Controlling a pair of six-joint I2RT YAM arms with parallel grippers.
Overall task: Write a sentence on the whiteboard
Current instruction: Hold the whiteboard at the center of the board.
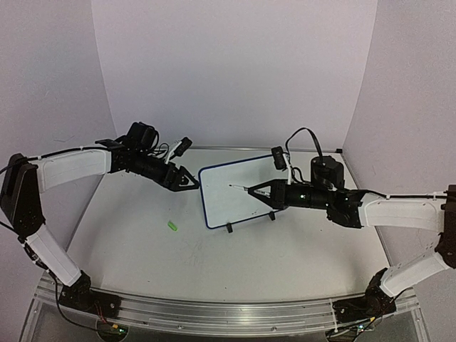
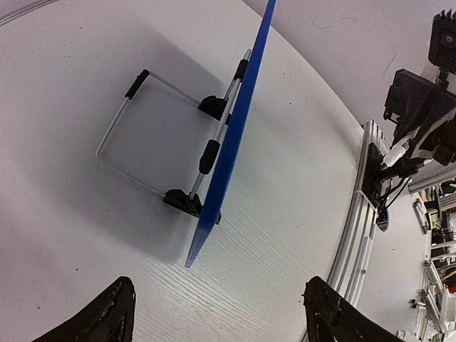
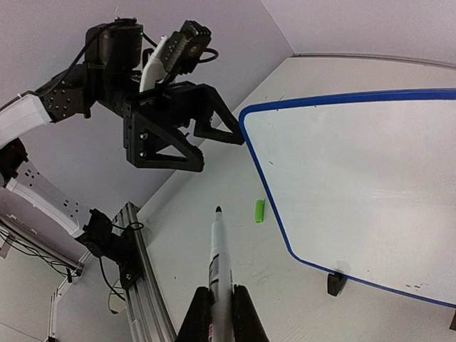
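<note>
The whiteboard (image 1: pixel 239 194), white with a blue frame and black feet, stands propped near the table's middle. No sentence is in view on its face (image 3: pixel 356 178). My right gripper (image 1: pixel 265 192) is shut on a white marker (image 3: pixel 219 256). The marker's dark tip points left in front of the board and is apart from it. My left gripper (image 1: pixel 191 183) hovers by the board's left edge. In the left wrist view the board (image 2: pixel 235 135) is edge-on ahead of my left gripper (image 2: pixel 221 317), whose black fingers (image 2: pixel 114 313) stand wide apart around nothing.
A green marker cap (image 1: pixel 172 226) lies on the table left of the board, also seen as the cap (image 3: pixel 259 210). A wire stand (image 2: pixel 135 139) props the board from behind. An aluminium rail (image 1: pixel 228 313) runs along the near edge. Walls close in the back and sides.
</note>
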